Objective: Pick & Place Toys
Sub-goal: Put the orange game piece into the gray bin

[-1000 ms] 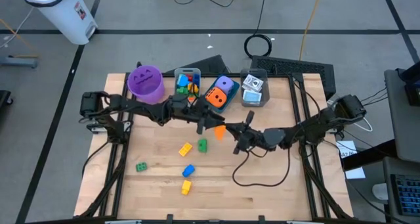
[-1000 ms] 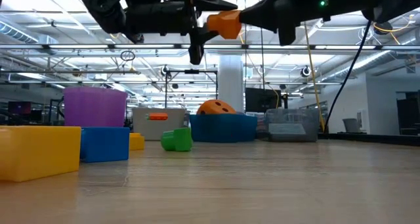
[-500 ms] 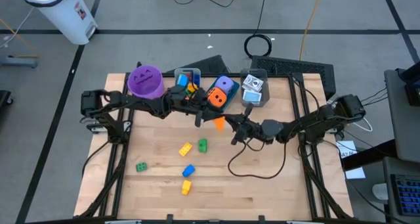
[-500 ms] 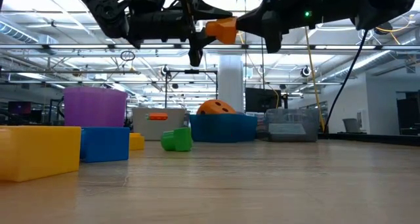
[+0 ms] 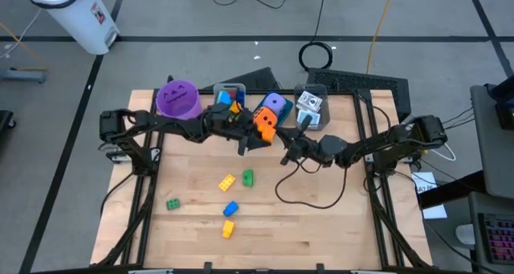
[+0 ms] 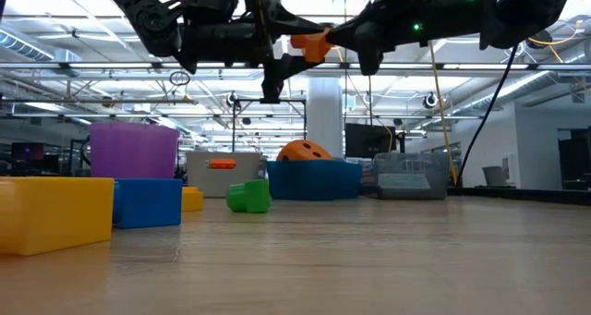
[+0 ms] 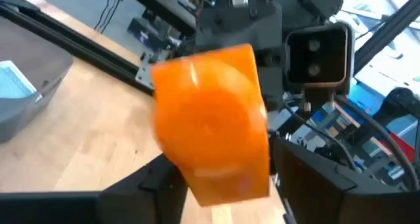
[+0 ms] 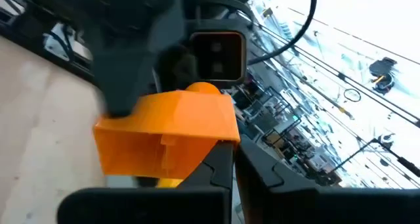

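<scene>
High view: the right claw (image 5: 273, 137) grips the orange brick (image 5: 263, 132); left claw (image 5: 251, 141), state unclear, should close firmly before release.

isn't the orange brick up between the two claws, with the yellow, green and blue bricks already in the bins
Half right. The orange brick is up between the claws, but the high view shows yellow, green and blue bricks loose on the table, not in bins.

No text, label, brand or number can be read anywhere (the white bin (image 5: 76, 13) beside the bench bears a sticker, its print too small).
</scene>
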Robot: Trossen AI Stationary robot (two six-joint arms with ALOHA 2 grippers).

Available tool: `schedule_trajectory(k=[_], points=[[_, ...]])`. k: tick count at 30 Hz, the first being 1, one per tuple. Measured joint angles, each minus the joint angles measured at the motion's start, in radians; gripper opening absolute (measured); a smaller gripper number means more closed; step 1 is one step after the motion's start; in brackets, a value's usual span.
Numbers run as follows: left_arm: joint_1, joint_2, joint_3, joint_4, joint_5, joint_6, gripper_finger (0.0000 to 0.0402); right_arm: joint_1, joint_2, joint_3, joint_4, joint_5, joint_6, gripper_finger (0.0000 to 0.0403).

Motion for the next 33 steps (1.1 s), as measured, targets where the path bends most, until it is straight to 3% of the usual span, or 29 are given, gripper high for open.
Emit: schedule_trajectory(k=[5,10,26,33], points=[[0.013,0.0,0.0,-0.009,-0.003,0.014,0.0257,-0.019,0.0,0.0,-0.002,-0.009,-0.003,0.0],[0.027,0.0,0.001,-0.01,-0.007,0.013,0.0267,-0.029,0.0,0.0,-0.022,-0.06,0.0,0.0],[0.034,0.0,0.001,-0.01,-0.015,0.015,0.016,-0.036,0.001,0.0,-0.013,-0.067,0.025,0.002],[0.036,-0.001,0.001,-0.01,-0.015,0.046,0.015,-0.035,-0.011,0.0,-0.022,-0.063,0.024,0.0044]])
